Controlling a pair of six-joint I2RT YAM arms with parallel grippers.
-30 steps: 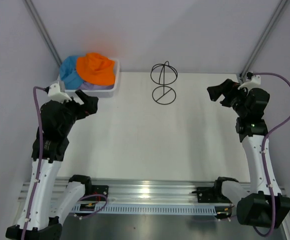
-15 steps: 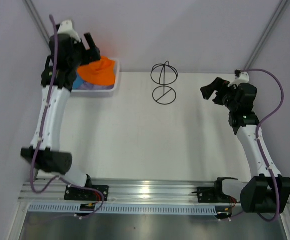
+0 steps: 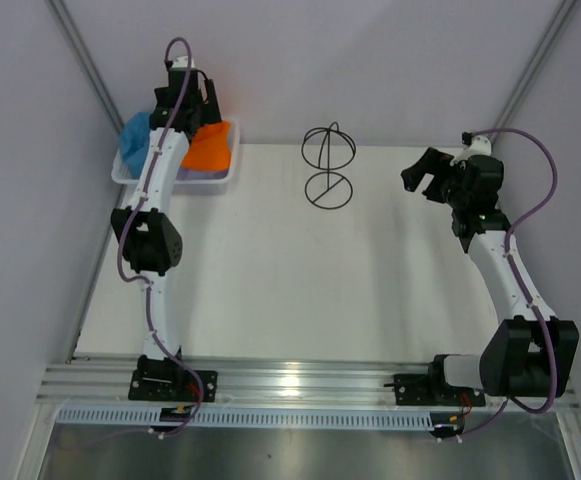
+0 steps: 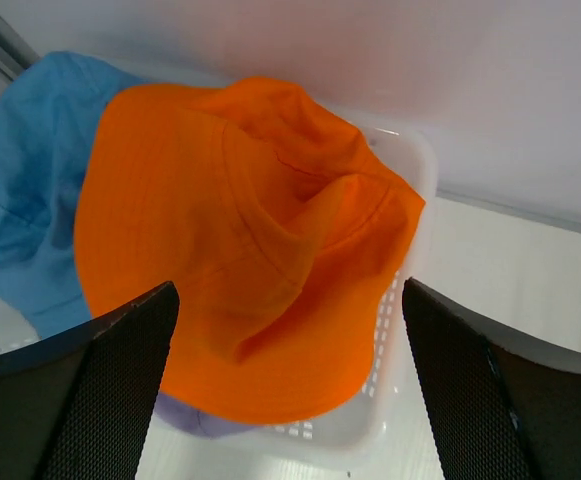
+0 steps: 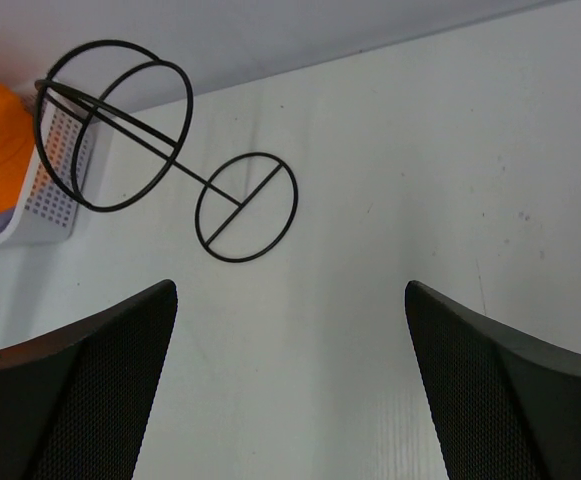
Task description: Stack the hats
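The orange hat (image 4: 240, 250) is seen topmost in the basket (image 4: 415, 180) at the far-left corner of the counter (image 3: 270, 280) — directly under the left fingers (image 4: 120, 390), spread wide. The right fingers (image 5: 80, 400), also parted, are held well away.

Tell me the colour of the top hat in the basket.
The hat is orange, clearest in the left wrist view.

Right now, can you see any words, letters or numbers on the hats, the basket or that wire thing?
None: no word, label, brand, number or sign can be read in any view.
The orange fabric bucket hat, the blue fabric bucket hat, the white plastic mesh basket and the thin black wire stand all look plain, with no tag or print showing.
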